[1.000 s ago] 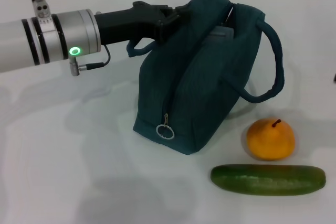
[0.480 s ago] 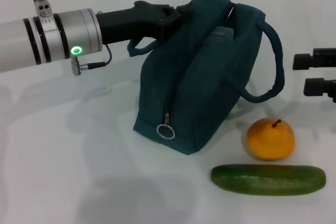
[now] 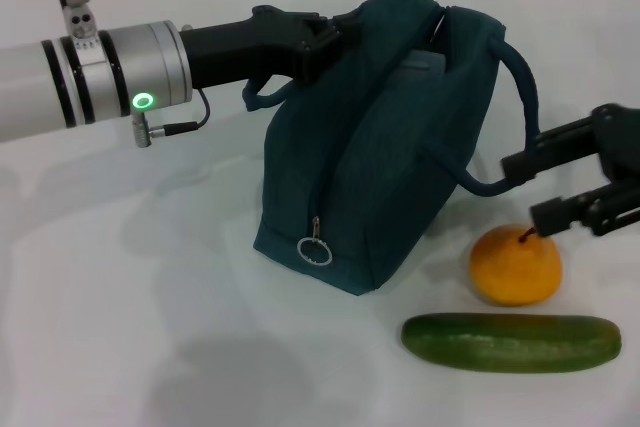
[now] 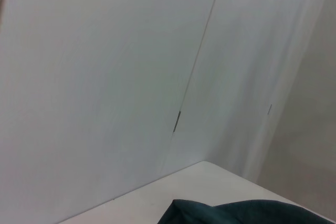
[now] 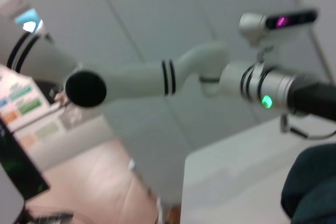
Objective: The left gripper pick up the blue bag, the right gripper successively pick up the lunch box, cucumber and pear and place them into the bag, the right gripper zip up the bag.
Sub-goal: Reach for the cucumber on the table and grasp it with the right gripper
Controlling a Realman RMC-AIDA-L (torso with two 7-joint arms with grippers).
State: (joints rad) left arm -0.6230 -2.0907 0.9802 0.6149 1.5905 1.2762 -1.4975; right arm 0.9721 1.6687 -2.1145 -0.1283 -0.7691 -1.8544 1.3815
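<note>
White table (image 3: 120, 327), pear (image 3: 515, 267) just below right gripper (image 3: 525, 190) fingers (image 3: 565, 209)

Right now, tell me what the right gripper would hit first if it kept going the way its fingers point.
The right gripper points toward the robot's left with fingers open. Going straight, it would probably first meet the handle loop of the blue bag, then the bag's side. The pear looks just below its lower finger; depth is unclear.

The dark teal bag (image 3: 385, 137) is matt woven cloth with soft folds, and a small shiny metal ring (image 3: 314, 250) hangs from its zip. The long dark green cucumber (image 3: 511, 342) has a glossy, faintly bumpy skin, while the round orange-yellow pear (image 3: 515, 267) looks smooth with a dull sheen. Both lie on the smooth matt white desk (image 3: 130, 327), and the left arm's silver metal sleeve (image 3: 100, 77) has a satin finish ahead of matt black plastic.
</note>
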